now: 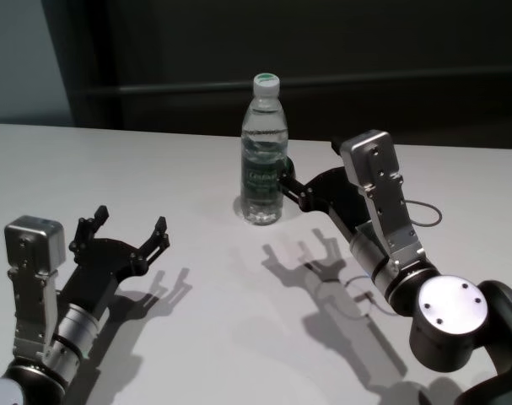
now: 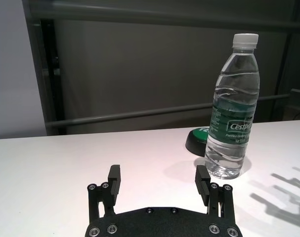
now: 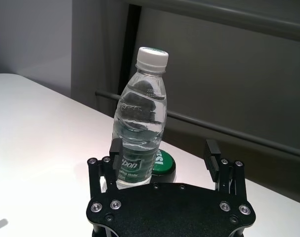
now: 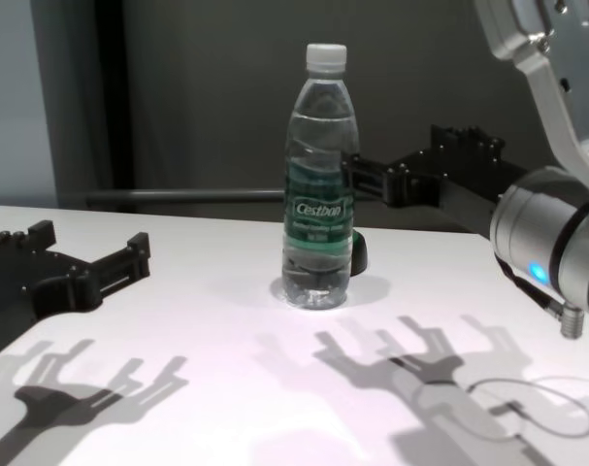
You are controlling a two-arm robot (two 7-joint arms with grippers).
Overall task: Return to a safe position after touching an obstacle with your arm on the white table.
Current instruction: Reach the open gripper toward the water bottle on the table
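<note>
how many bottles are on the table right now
1. A single water bottle stands upright on the white table, right beside the right gripper. A small green-and-black object sits behind it; nothing else shows.

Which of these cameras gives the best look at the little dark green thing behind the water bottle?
The left wrist view: the green object sits beside the bottle, mostly uncovered. The right wrist view shows part of it behind the bottle, the chest view a dark sliver, the head view almost nothing.

White worktop, smooth, plain: one upright clear water bottle; dark green-and-black rounded object at its 1 o'clock, not touching
</note>
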